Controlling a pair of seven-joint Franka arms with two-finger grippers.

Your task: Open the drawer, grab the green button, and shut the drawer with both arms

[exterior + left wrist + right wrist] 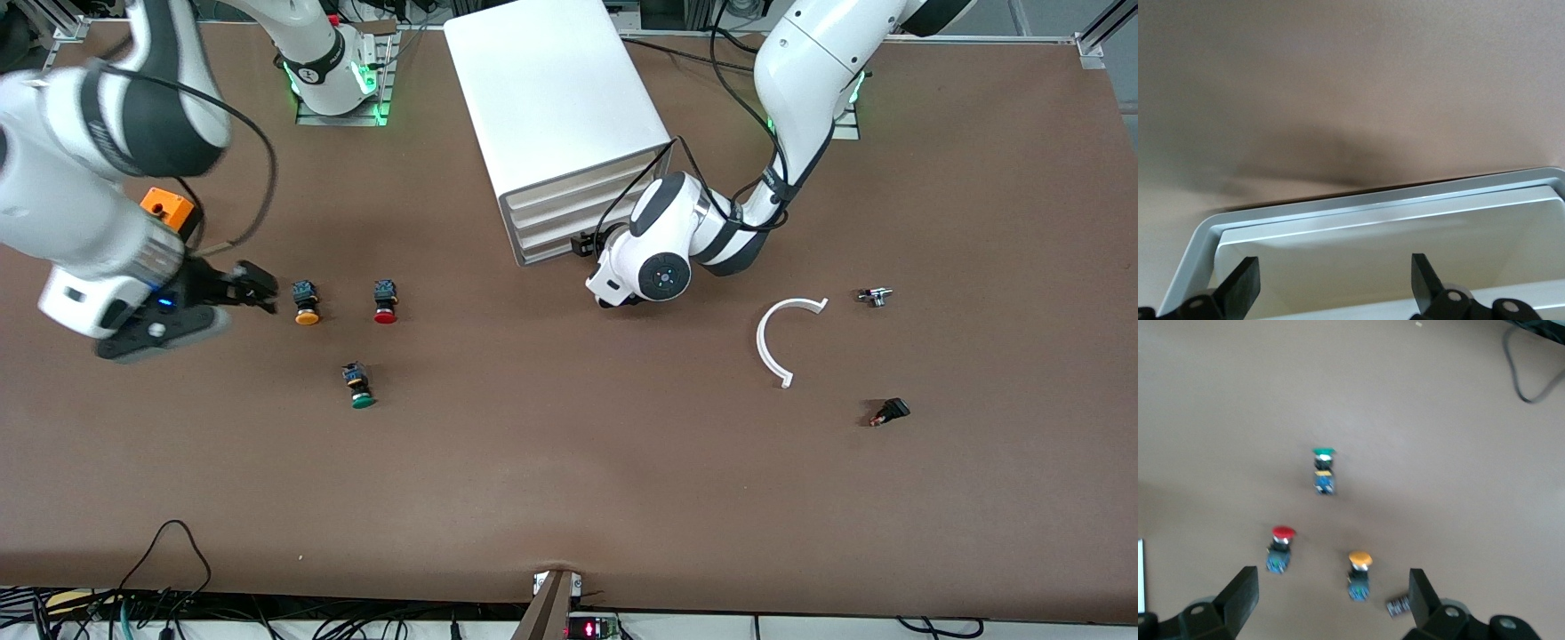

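Observation:
The white cabinet point(556, 98) stands at the robots' side of the table, its drawers facing the front camera. The bottommost drawer point(540, 252) is partly hidden by my left arm's wrist. My left gripper point(584, 244) is at that drawer's front. In the left wrist view my left gripper point(1335, 283) is open over the drawer's white rim point(1371, 203) and pale inside. The green-capped button point(360, 388) lies on the table, also in the right wrist view point(1323, 461). My right gripper point(258, 293) is open and empty beside the yellow-capped button point(307, 304); in its wrist view my right gripper point(1331, 600) is above the table.
A red-capped button point(385, 302) lies beside the yellow one; both are farther from the front camera than the green one. Toward the left arm's end lie a white curved strip point(781, 342), a small metal part point(874, 296) and a small black part point(891, 411).

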